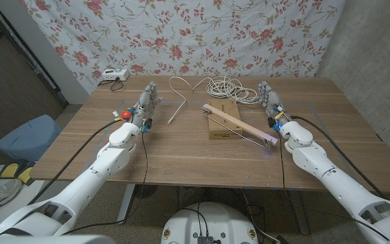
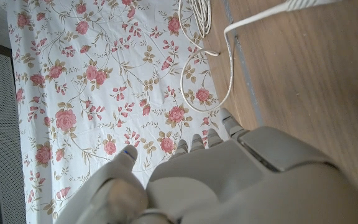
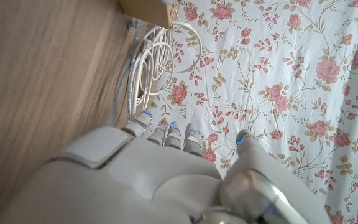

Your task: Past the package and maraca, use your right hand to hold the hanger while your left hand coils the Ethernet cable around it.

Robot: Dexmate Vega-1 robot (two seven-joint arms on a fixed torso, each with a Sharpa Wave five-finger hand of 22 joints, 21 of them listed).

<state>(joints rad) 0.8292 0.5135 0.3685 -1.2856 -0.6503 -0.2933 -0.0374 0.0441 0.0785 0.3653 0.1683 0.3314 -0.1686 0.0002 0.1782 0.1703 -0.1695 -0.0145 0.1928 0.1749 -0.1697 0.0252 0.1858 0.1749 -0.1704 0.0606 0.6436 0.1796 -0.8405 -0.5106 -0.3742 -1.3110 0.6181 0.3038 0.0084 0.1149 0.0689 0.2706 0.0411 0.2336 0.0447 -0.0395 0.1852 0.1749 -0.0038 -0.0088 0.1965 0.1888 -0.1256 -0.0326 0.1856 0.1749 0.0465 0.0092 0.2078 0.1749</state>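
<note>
Wooden hanger [image 1: 239,124]: pale wood bar with a thin metal rod along its near side, lying diagonally across a flat brown cardboard package [image 1: 221,120] at the middle of the bench [image 1: 181,152], its right end sticking out past the box toward the right robot hand [image 1: 270,99]. Ethernet cable [image 1: 223,87]: white, bundled in loose loops at the far middle of the bench, just behind the package; one loose strand runs left and bends down to a plug end [image 1: 173,120] on bare wood. Same coil seen in the right wrist view [image 3: 146,59], strand in the left wrist view [image 2: 230,68]. Maraca [image 1: 122,114]: red and green bits showing beside the left robot hand [image 1: 145,105], mostly hidden. Both robot hands released, fingers extended, grasping nothing, standing near the far half of the bench, left of and right of the package. White box [image 1: 114,75] with cord at the far left corner. Floral cloth [image 1: 181,34] behind.
</note>
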